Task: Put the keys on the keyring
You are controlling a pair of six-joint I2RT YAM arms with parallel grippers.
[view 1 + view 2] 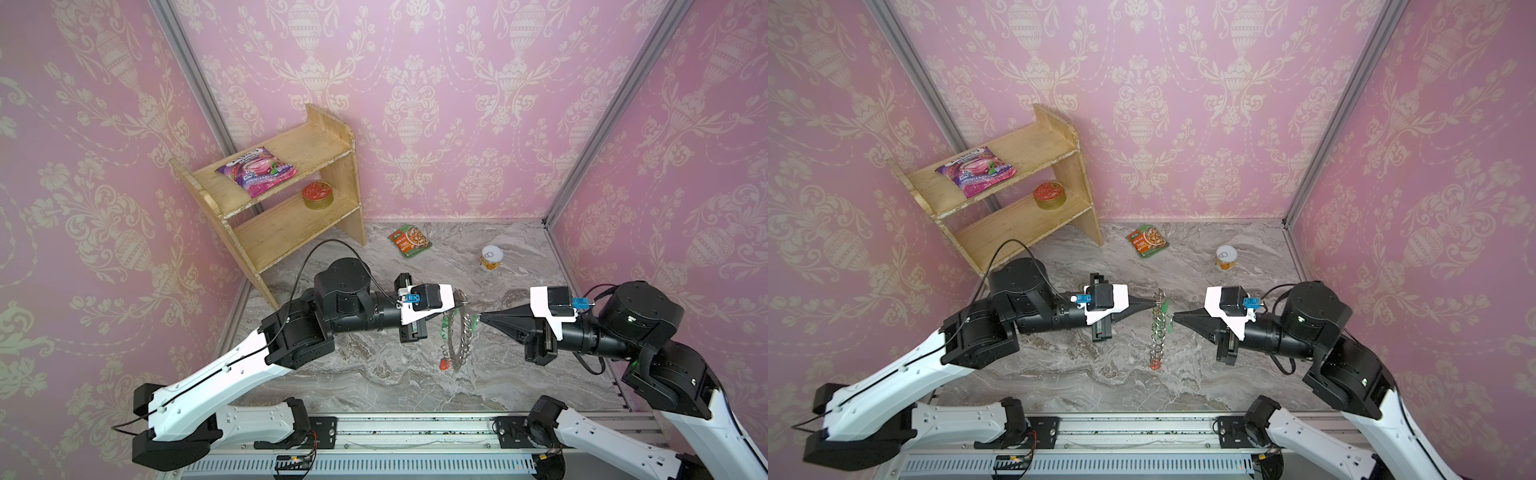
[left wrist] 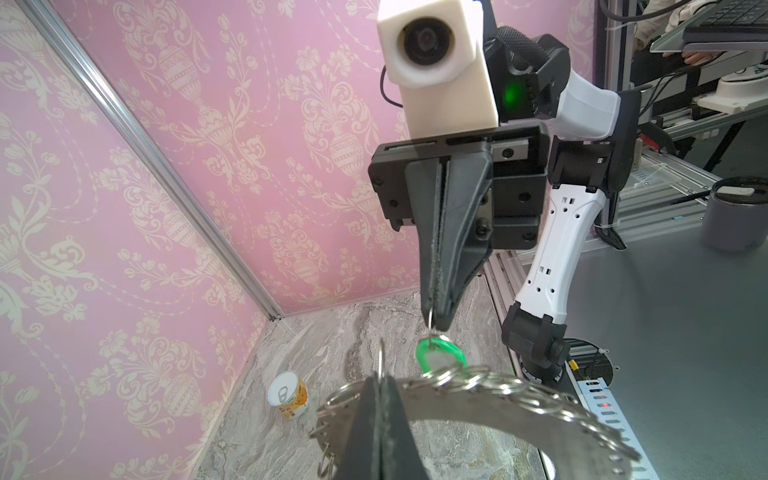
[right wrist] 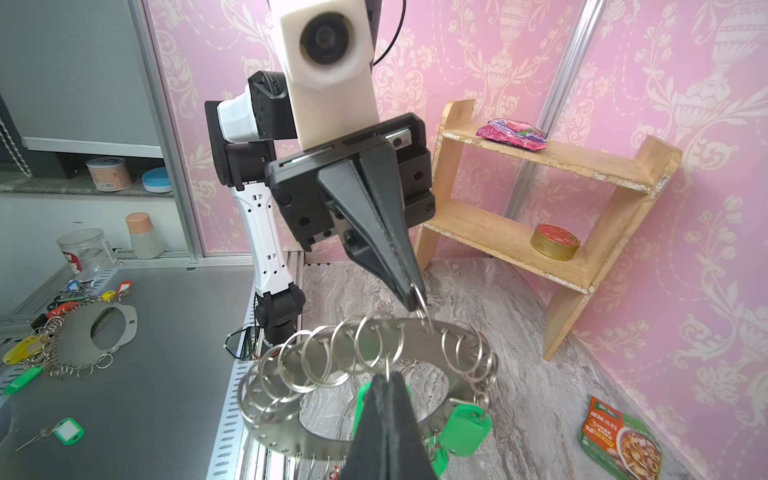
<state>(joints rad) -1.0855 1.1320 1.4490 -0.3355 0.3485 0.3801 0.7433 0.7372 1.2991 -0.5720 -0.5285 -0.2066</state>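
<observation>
Mid-air, my left pincer (image 3: pixel 417 301) pinched a keyring (image 3: pixel 268 432) loop; the left wrist view best showed my right pincer (image 2: pixel 434 321) gripping a green key (image 2: pixel 439 356).

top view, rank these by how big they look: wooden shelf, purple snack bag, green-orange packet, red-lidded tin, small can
1. wooden shelf
2. purple snack bag
3. green-orange packet
4. red-lidded tin and small can: look about alike, so not ranked

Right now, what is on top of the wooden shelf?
A purple snack packet lies on the top board of the shelf. Whatever is beneath the packet is covered.
</observation>
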